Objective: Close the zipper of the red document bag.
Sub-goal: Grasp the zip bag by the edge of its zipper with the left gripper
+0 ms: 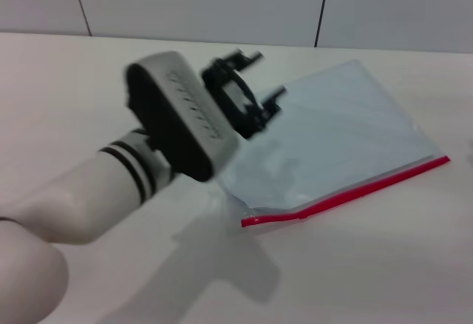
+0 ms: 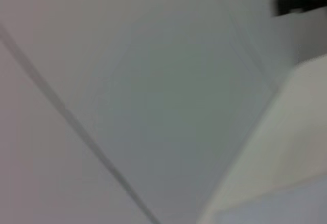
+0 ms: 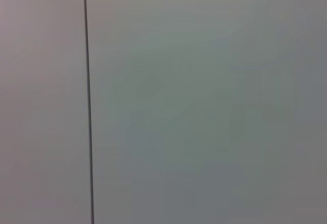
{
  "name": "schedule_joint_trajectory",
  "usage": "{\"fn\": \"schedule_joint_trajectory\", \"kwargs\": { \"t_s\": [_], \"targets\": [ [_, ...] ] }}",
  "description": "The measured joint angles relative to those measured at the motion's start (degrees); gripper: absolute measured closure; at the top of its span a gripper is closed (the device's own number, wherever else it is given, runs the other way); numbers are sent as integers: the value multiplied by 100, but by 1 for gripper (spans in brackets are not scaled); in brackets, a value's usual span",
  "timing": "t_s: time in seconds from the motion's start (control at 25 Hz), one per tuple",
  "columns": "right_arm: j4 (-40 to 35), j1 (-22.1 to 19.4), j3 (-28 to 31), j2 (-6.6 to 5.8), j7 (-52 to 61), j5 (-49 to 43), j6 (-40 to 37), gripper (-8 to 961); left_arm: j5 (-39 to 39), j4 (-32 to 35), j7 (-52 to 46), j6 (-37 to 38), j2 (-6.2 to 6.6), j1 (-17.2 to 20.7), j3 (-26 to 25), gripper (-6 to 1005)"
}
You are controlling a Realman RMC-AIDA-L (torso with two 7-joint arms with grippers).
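One red document bag (image 1: 347, 135) is seen in the head view — a large, flat, rectangular pouch of translucent pale blue-grey plastic. It lies flat on the pale tabletop (image 1: 369, 265), right of centre, turned at an angle so that its long edges run diagonally. One long edge, the one nearer the robot, is trimmed by the zipper (image 1: 369, 186), a single thin bright red strip running the length of that edge. Near its left end the strip shows a slight bend. The slider cannot be made out, so the closed or open condition of the zipper cannot be determined.

One arm is visible in the head view: the left arm, white with two black bands, entering from the lower left. Its left gripper (image 1: 255, 91) is held above the far left corner of the bag, and it does not touch the plastic. The black jaws are seen spread apart, with nothing held between them.

The right gripper is not seen in any view. The right wrist view shows only a plain grey panel (image 3: 204, 106) crossed by one dark seam; the left wrist view shows a similar panel and a pale edge.
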Motion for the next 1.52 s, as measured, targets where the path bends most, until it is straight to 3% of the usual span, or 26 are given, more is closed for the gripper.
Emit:
{"fn": "schedule_joint_trajectory", "kwargs": {
  "t_s": [0.16, 0.28, 0.56, 0.76, 1.04, 1.52],
  "targets": [
    [1, 1, 0, 0, 0, 0, 2, 87, 158, 953, 532, 1970, -332, 356, -452, 435],
    [2, 3, 1, 0, 0, 1, 13, 88, 578, 1462, 357, 3269, -508, 443, -658, 435],
    [7, 24, 0, 0, 0, 0, 17, 87, 2142, 2281, -1607, 5143, -504, 142, -550, 438],
    [13, 36, 0, 0, 0, 0, 69, 88, 3009, 2405, -2451, 5942, -501, -114, -402, 439],
    [17, 46, 0, 0, 0, 0, 80, 88, 3094, 2327, -2630, 6758, -484, -532, -152, 438],
    [19, 49, 4, 0, 0, 1, 80, 88, 3117, 1891, -2616, 6993, -482, -817, -30, 439]
  ]
}}
